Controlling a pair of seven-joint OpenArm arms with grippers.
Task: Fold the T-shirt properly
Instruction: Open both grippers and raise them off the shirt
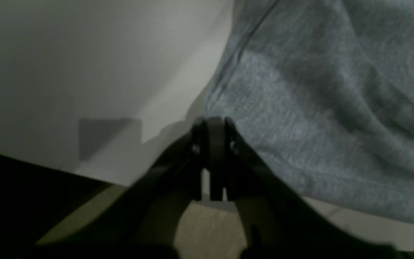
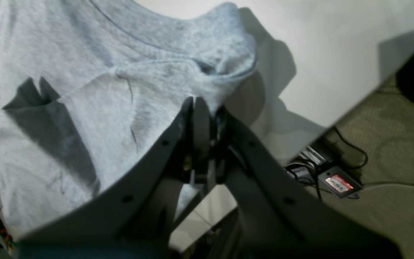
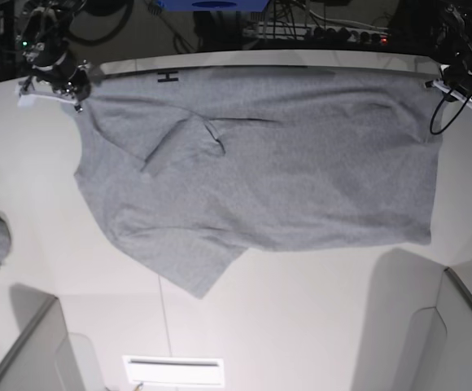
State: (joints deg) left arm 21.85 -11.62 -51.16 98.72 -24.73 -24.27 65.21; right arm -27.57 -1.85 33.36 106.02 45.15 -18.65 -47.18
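Both pincers are gripping the T-shirt (image 3: 260, 187) at its far edge: the left gripper (image 1: 214, 126) is clenching a hem corner, the right gripper (image 2: 201, 108) a shoulder; cloth is spreading before them, so uneven pulling is risking skewing the fold
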